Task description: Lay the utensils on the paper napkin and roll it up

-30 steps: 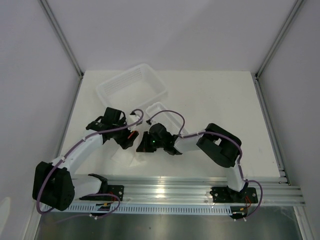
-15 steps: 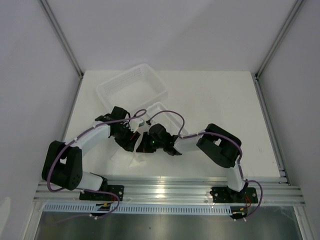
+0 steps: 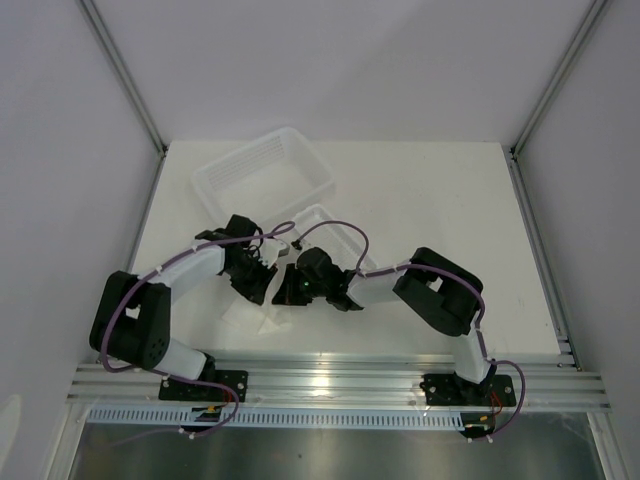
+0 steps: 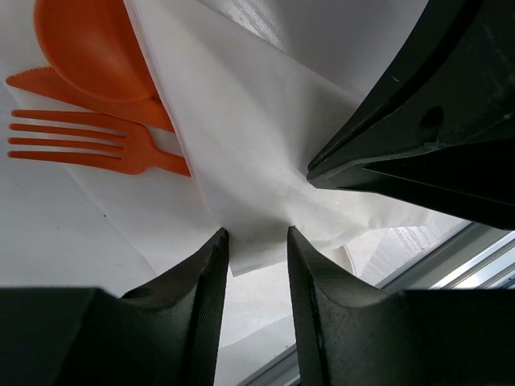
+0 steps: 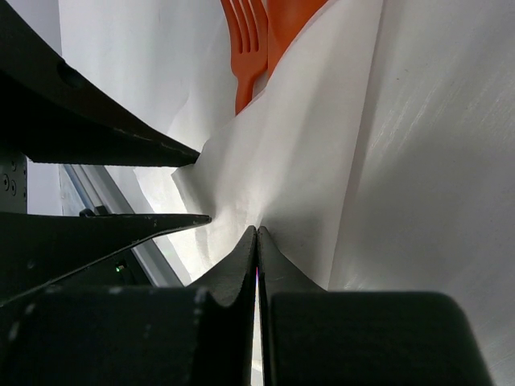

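From above, the two arms meet over the near-left part of the table (image 3: 430, 190). The left claw (image 3: 263, 281) and the right claw (image 3: 287, 291) are tip to tip above the paper napkin (image 3: 245, 311), which lies flat in front of the small ribbed tray (image 3: 326, 215). The translucent basket (image 3: 262, 170) sits further back. At this size neither claw's opening can be read.

On the left wrist, the left claw (image 4: 257, 238) stands part open, with a clear gap between its fingers (image 4: 201, 305). A folded edge of the paper napkin (image 4: 241, 137) reaches into that gap, and the fingers do not press on it. The utensils (image 4: 88, 96), a spoon, a knife and a fork, lie side by side on the sheet at the upper left, their handles tucked under the fold. The right claw (image 4: 310, 171) touches the fold from the right.

On the right wrist, the right claw (image 5: 257, 235) is fully closed and presses down on the folded paper napkin (image 5: 322, 145). The orange utensils (image 5: 251, 48) poke out from under the fold at the top. The left claw (image 5: 197, 186) stands open at the left.
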